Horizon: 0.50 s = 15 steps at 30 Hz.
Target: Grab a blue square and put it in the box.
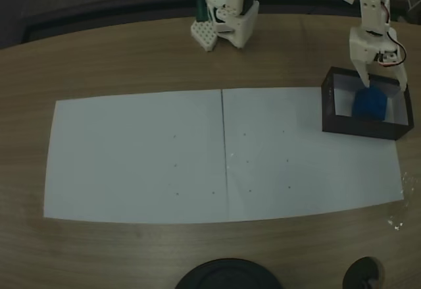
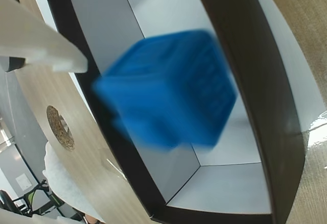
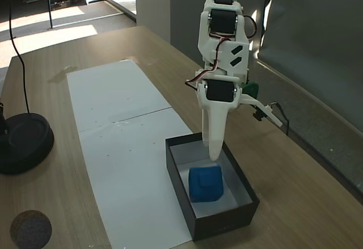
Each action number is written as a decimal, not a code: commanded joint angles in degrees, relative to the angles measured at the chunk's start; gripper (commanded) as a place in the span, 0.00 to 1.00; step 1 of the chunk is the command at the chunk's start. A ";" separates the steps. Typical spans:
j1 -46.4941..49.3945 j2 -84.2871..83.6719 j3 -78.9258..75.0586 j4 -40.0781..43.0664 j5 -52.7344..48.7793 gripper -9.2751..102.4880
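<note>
The blue square (image 3: 205, 184) is dropping into the box (image 3: 227, 218), toward its pale floor, and nothing grips it. In a fixed view (image 1: 370, 102) it is about midway along the box, nearer the near wall. The wrist view shows it blurred (image 2: 168, 89), so it may be tumbling as it drops, though the blur alone cannot prove that. It looks slightly tilted in the side-on fixed view, which fits a cube let fall and not set down.

The box (image 1: 358, 128) stands on the bench (image 1: 131, 58) at the 3 o'clock end of the white paper sheets (image 1: 145, 157), overlapping their edge, within easy reach of the arm.

Directly above the cube hangs the claw (image 3: 214, 153), pointing straight down over the box's far half; its tips are above the cube and apart from it. It holds nothing. One pale finger (image 2: 41, 40) shows at the 10 o'clock corner of the wrist view, well off from the cube, so I judge the jaws spread wide to release. That upright pose suits dropping the cube clear of the thin black walls.

The arm's base (image 1: 230, 19) is at 12 o'clock on the bench in that fixed view. By my reading the placing is all but done and only the retreat is left.
</note>
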 commanded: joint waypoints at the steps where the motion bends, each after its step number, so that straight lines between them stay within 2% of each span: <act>1: 0.26 2.20 -1.93 -0.09 0.09 0.33; 5: 0.44 6.50 -2.46 3.60 0.18 0.31; 10: 3.60 22.24 -6.06 14.15 0.35 0.08; 15: 18.63 45.70 -3.87 20.83 6.42 0.08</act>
